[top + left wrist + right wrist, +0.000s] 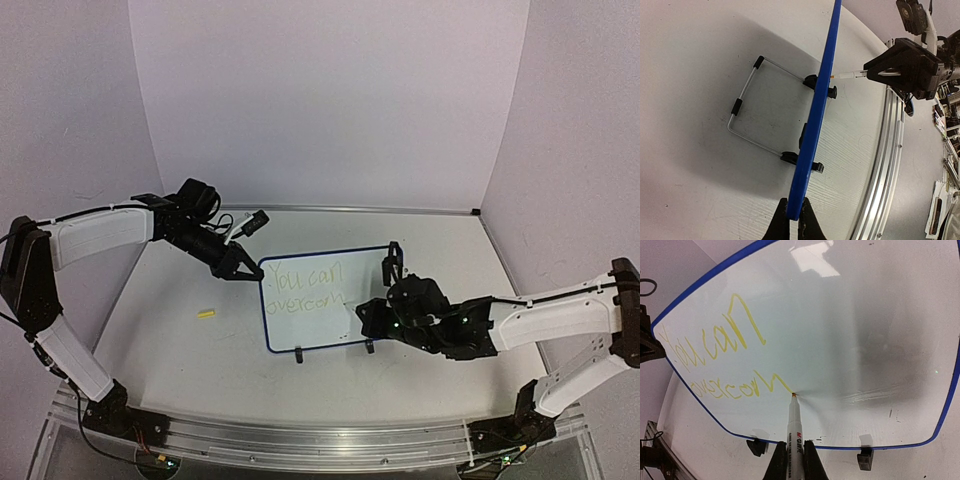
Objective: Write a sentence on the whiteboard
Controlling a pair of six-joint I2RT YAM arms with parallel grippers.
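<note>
Between the fingers of the left claw (794, 220) sits the blue edge of the whiteboard (815, 125), pinched to steady it on the tabletop (700, 60). The right claw (793, 452) is clamped on a marker (794, 425), tip just ahead touching the board where the sentence (722, 342) stops at "overcom".

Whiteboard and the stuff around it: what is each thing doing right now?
whiteboard: standing upright, edge pinched
sentence: two yellow lines, last word unfinished
marker: uncapped, tip on the whiteboard
left end effector: shut on the whiteboard
right end effector: shut on the marker
</note>
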